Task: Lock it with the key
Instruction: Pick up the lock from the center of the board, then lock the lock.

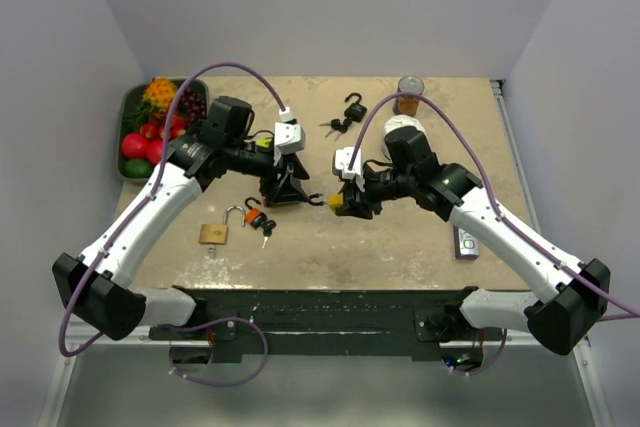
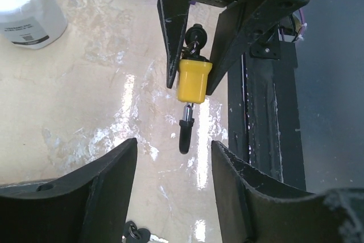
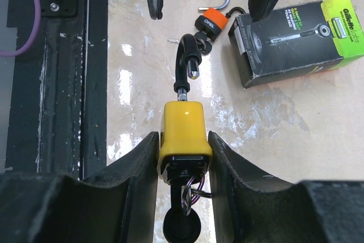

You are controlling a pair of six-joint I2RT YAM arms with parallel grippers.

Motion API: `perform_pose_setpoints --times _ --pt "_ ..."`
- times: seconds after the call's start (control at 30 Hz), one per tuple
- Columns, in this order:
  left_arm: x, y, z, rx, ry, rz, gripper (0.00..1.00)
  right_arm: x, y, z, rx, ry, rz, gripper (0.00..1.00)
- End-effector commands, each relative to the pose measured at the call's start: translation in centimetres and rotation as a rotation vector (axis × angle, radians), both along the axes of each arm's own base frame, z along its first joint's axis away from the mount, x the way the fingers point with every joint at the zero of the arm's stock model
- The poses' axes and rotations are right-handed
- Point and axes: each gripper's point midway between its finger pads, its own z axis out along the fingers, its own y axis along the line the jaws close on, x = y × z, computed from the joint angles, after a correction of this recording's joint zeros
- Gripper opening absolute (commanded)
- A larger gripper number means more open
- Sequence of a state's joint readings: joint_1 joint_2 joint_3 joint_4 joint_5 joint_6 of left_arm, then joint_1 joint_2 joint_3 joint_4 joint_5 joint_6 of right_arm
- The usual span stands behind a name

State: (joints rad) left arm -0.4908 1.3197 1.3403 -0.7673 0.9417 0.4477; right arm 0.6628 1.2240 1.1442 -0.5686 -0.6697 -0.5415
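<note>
Your yellow padlock (image 3: 183, 124) is clamped between the right gripper's (image 3: 183, 140) jaws, with its shackle (image 3: 185, 55) swung open and the key (image 3: 182, 227) in its base. The left gripper (image 2: 173, 149) faces it just apart, jaws spread, holding nothing. Both arms angle inward over the table (image 1: 400, 237).

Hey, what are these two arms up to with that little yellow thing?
The right gripper is clamped on a yellow padlock, which has a black key at its keyhole end. The padlock's shackle stands open and points toward the left gripper, which is open and empty just in front of it. So the padlock is not locked yet.
</note>
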Motion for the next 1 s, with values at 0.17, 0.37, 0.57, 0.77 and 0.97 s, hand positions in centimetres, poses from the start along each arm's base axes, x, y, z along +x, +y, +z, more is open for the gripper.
perform_pose_setpoints --times 0.17,0.37,0.57,0.77,0.97 --pt "-0.7 -0.8 2.3 -0.089 -0.049 -0.062 0.62 -0.8 0.7 2.7 0.078 -0.042 0.057 0.0" --pt "-0.2 -1.3 1.1 -0.045 -0.091 -0.069 0.6 -0.8 0.7 3.2 0.082 -0.062 0.064 0.0" --pt "1.2 -1.6 0.1 -0.001 -0.081 -0.03 0.55 -1.5 1.0 4.0 0.095 -0.071 0.103 0.0" --pt "3.8 -2.2 -3.5 0.066 0.034 0.08 0.42 -2.8 1.5 5.7 0.119 -0.124 0.157 0.0" --pt "3.1 -1.2 -4.2 0.09 0.1 0.057 0.46 -2.0 1.8 8.1 0.142 -0.199 0.13 0.0"
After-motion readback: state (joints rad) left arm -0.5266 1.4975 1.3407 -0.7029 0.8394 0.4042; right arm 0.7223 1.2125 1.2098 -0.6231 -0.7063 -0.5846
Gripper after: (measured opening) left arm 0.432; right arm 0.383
